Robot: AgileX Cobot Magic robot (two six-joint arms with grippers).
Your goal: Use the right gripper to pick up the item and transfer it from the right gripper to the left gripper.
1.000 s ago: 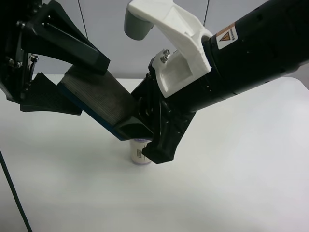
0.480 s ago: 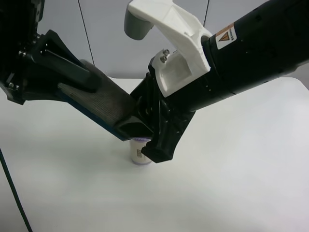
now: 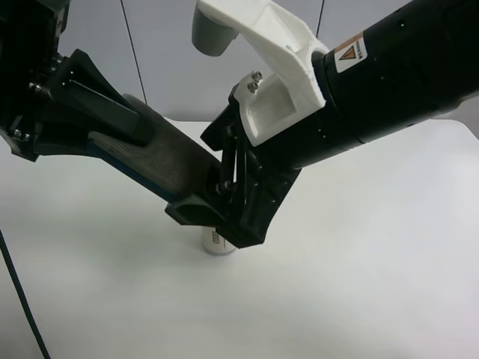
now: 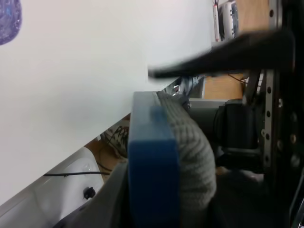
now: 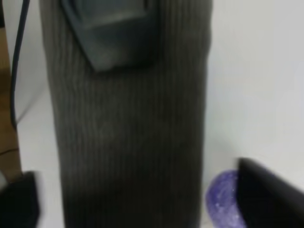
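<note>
From the high camera, the left pincer (image 3: 112, 129) is clamping one end of the item (image 3: 168, 161), which is hanging tilted in the air above the worktop (image 3: 359, 284). The right pincer (image 3: 200, 172) is standing wide around the other end; whether its lower finger is touching the underside is hidden. A purple-topped cylinder (image 3: 216, 244) is sitting mostly covered beneath them.

The right wrist camera is showing the item (image 5: 128, 133) felt side on, with clear gaps to that pincer's own fingers.

The left wrist camera is showing the item (image 4: 152, 175) edge-on and blurred, the grip itself out of sight.

The item is looking light, stiff in the base and soft in the felt, so pinching across its thickness near an end should be holding well.
</note>
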